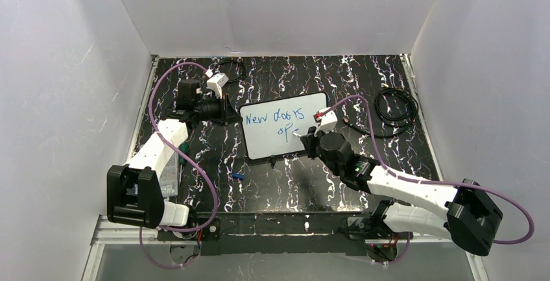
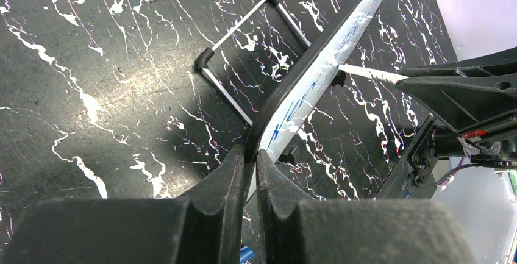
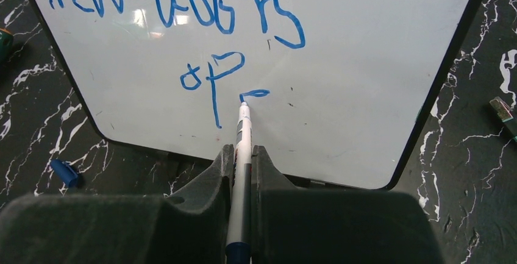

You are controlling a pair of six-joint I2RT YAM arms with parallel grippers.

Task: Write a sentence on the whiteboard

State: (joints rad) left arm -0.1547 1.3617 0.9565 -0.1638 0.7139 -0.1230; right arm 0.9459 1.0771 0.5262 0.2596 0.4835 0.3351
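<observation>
Black marble-patterned surface [image 1: 285,187] streaked with white veins, boxed in on three sides by plain white walls [image 1: 279,8]. Near the middle, a little toward the far side, one small rectangular whiteboard [image 1: 282,146] with rounded corners and a thin dark frame. Across it, the sentence [image 1: 275,117] in blue handwriting, two lines: "New doors" on top, "op" underneath, then a single short horizontal stroke. Same words large and clear in the right wrist view [image 3: 177,8], on the board's white face [image 3: 366,63]. Two white-and-black arms reaching in from the near edge, one from each side. Left fingers [image 2: 244,166] pressed tight together on the dark frame at the whiteboard's left edge [image 2: 317,75]; from above, at the board's left side [image 1: 227,109]. Right fingers [image 3: 228,160] closed narrow around one white-barrelled marker with a blue tip [image 3: 242,133], tip down on the board at the short stroke after "op"; from above, at the board's near right [image 1: 310,139]. One loose blue marker cap [image 1: 237,176] on the bare surface just off the board's near left corner, apart from it. One coil of thin black cable [image 1: 397,107] at the far right, well apart from the board. Two purple cables, one looped along each arm [image 1: 162,86] [image 1: 519,213]. One thin silver wire stand with black corner pieces [image 2: 244,32] behind the board, holding it up.
</observation>
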